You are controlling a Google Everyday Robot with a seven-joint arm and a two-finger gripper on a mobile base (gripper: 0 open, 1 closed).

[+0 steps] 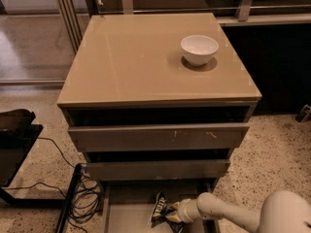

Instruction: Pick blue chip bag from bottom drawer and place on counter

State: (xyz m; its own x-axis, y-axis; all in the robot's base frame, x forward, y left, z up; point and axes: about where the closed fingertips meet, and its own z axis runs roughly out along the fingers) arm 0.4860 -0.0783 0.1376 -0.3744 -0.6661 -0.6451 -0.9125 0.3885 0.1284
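Note:
The blue chip bag (159, 205), dark navy and crinkled with white lettering, lies in the open bottom drawer (129, 213) at the bottom of the view. My gripper (171, 213) reaches in from the lower right on its white arm (228, 215) and is right against the bag's right side, hiding part of it. The glossy tan counter (141, 57) tops the cabinet above.
A white bowl (199, 49) stands on the counter's back right. The two upper drawers (158, 137) overhang the bottom drawer. Black cables (85, 195) and a dark stand (14, 144) lie on the floor at left. A glass partition stands at back left.

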